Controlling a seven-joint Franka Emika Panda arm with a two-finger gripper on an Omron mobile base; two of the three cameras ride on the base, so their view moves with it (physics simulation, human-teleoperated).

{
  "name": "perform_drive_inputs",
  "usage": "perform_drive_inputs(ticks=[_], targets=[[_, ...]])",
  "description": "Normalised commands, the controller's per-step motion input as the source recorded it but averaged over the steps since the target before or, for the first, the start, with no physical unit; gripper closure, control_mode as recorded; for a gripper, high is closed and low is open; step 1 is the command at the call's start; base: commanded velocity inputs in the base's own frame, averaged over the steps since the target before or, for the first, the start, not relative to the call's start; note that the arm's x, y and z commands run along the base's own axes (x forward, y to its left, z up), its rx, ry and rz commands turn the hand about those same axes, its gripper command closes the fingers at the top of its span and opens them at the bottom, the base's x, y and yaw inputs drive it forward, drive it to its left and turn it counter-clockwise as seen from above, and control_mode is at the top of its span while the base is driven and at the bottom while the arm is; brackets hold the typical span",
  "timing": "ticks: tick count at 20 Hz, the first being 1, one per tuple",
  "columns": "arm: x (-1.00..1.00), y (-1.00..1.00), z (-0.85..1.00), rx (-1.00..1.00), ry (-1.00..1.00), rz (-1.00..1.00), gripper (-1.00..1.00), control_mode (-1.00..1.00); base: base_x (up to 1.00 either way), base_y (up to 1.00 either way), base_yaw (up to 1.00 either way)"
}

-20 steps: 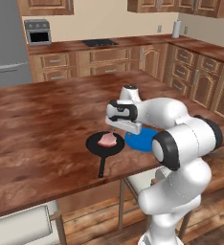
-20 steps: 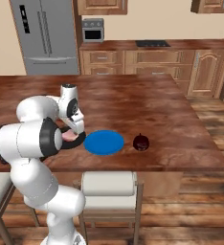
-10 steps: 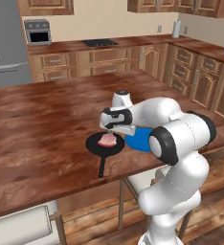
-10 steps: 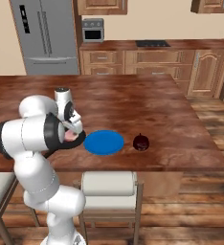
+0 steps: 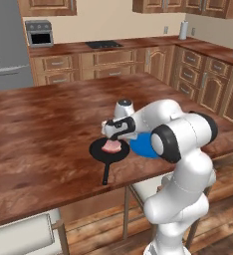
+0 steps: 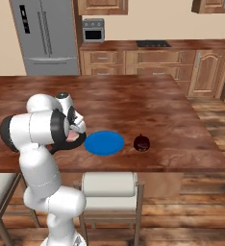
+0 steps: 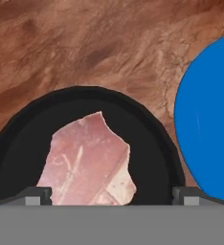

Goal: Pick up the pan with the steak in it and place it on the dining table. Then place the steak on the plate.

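We are lowering the gripper (image 5: 114, 140) toward the steak (image 5: 111, 146), and over the last second it has moved leftward off the plate's side and dropped until it is hanging just over the pan (image 5: 108, 151). The pan itself has not shifted: it is sitting on the dining table (image 5: 44, 119) near the front edge, its handle pointing out toward that edge, so we are judging the first half of the task as done.

In the hand view the steak (image 7: 87, 160) is lying in the middle of the pan (image 7: 152, 143), and our two fingertips (image 7: 37, 195) are standing wide apart on either side of it, touching nothing. We are holding nothing yet.

The plate (image 7: 209, 124) is lying just beside the pan on the tabletop, their rims close together; whether they are touching we cannot tell. From the right base view the plate (image 6: 104, 142) is sitting between the arm and a small dark round object (image 6: 142, 142), both near the front edge.

We are reading this as the start of the second step: the hand is lining up over the meat, and the next move, as we judge it, is calling for a further descent and a close around the steak before carrying it sideways to the plate.
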Motion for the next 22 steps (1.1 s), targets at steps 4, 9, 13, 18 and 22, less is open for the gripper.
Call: perform_drive_inputs(ticks=[4, 9, 13, 18, 22], targets=[[0.03, 0.04, -0.09, 0.00, -0.02, 0.04, -1.00, -1.00, 0.00, 0.00, 0.00], [0.07, 0.00, -0.15, 0.00, 0.01, 0.01, -1.00, -1.00, 0.00, 0.00, 0.00], [0.11, 0.05, -0.18, 0.00, 0.00, 0.00, -1.00, -1.00, 0.00, 0.00, 0.00], [0.08, 0.08, -0.13, 0.00, 0.00, 0.00, -1.00, -1.00, 0.00, 0.00, 0.00], [0.02, 0.02, -0.18, 0.02, -0.01, 0.00, -1.00, -1.00, 0.00, 0.00, 0.00]])
